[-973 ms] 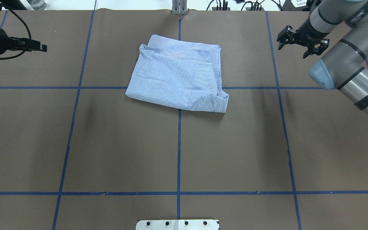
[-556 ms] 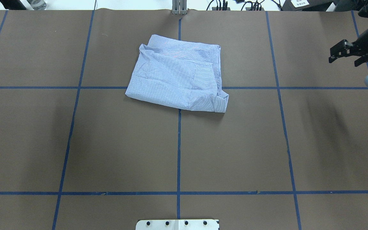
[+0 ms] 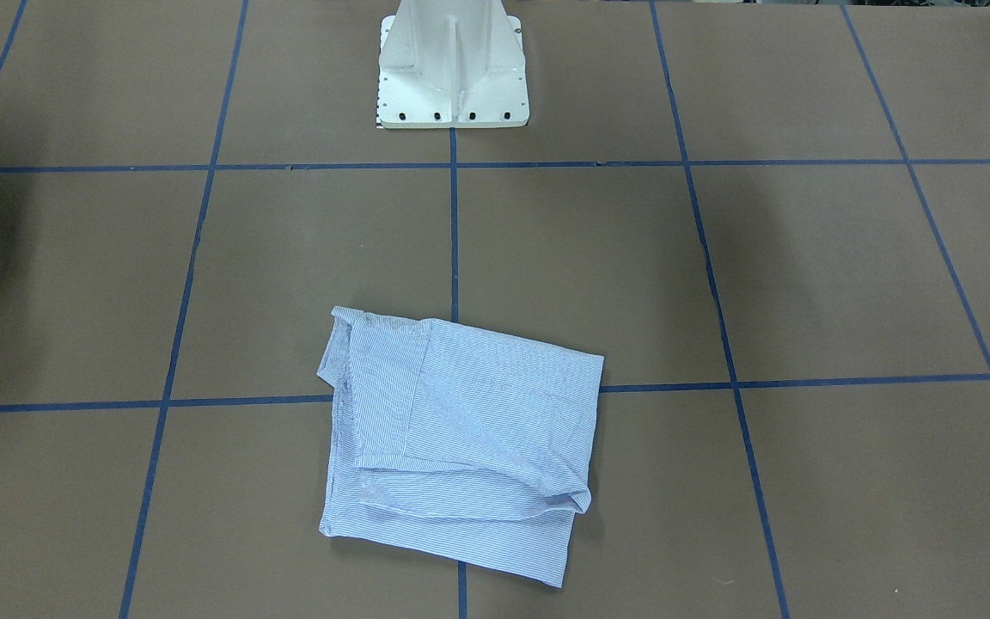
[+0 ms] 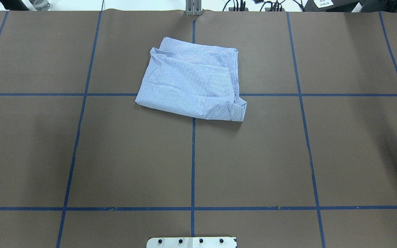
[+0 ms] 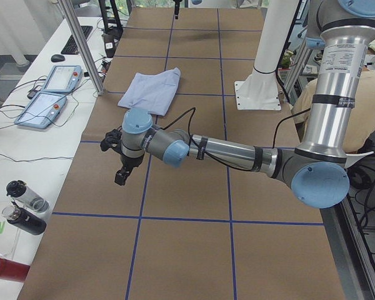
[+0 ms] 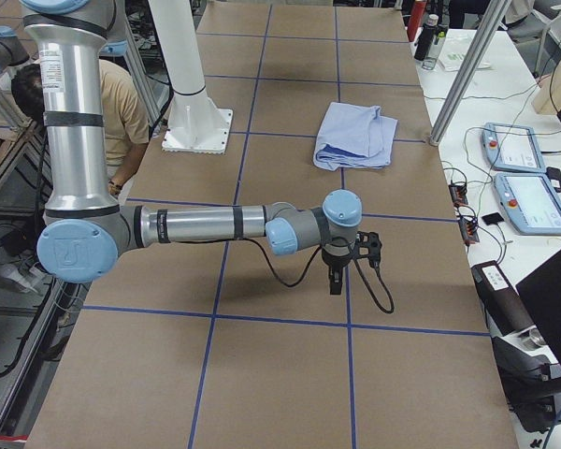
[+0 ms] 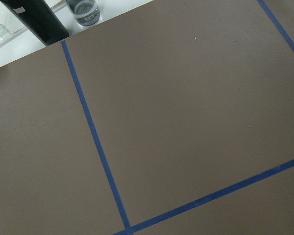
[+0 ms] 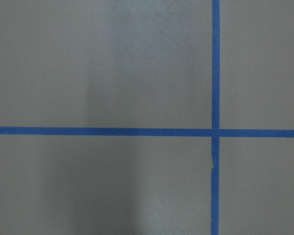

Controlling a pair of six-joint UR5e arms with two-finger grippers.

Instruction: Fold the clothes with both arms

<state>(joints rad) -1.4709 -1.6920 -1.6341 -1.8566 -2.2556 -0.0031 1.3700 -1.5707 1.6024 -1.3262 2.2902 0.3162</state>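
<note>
In the exterior left view, the left arm [image 5: 225, 150] reaches from the right edge across the middle of the frame. Its left claw [image 5: 117, 161] hangs above the brown surface [image 4: 115, 155] at centre left, well apart from the shirt. That claw is open in this view. Bottles [image 5: 24, 206] stand on the white desk at the lower left of that frame, and two handheld control panels [image 5: 49, 92] lie at the upper left.

The left wrist view shows only bare brown paper crossed by blue tape lines [image 4: 192, 165], with a glass [image 7: 83, 10] and a dark bottle [image 7: 34, 19] along its top left edge.

The shirt [image 4: 191, 81] lies folded into a rough rectangle at the upper centre of the overhead view. It sits over a crossing of the tape lines, and a cuff pokes out at its lower right corner. In the front-facing view it sits at lower centre, in line with the white pedestal [image 3: 452, 60] at the top. Nothing touches it.

In the exterior right view, the right arm [image 6: 196, 224] stretches from the left edge to the middle. Its right claw [image 6: 351, 267] points down over the surface, below the shirt in the frame and apart from it. That claw is open too. Only a black sliver shows at the right edge of the overhead view. The right wrist view shows one tape crossing on bare paper.
</note>
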